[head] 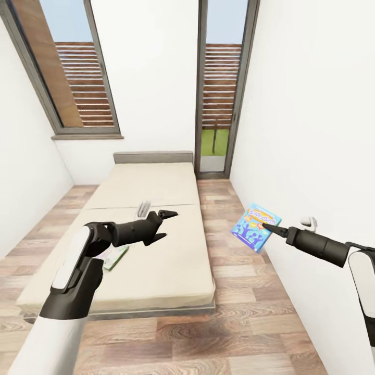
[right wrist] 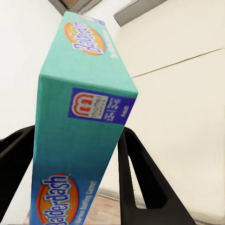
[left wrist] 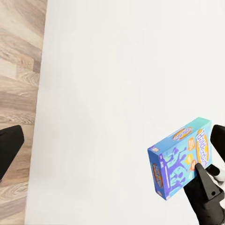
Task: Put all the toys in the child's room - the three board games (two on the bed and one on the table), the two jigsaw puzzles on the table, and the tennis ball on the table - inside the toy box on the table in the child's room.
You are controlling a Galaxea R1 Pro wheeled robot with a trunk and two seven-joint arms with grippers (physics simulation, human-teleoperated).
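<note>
The right end effector (head: 274,228) is clamped on the broad faces of a blue-green cardboard board-game box (head: 256,226), held in the air right of the beige bed (head: 156,250). It looks light, stiff and smooth, so it may pivot. The left end effector (head: 165,224) hovers over the bed, fingers apart, near a second flat box (head: 115,256).

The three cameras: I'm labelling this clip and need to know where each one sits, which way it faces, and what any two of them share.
Head view: on the robot's head, facing forward and down at the bed; both arms show, left gripper empty, right gripper holding the board game.
Left wrist view: on the left arm, facing the wall, floor and board game; a fingertip shows.
Right wrist view: on the right arm; fingers clamp the board game, bed behind.
Shared: the board game appears in all three.
</note>
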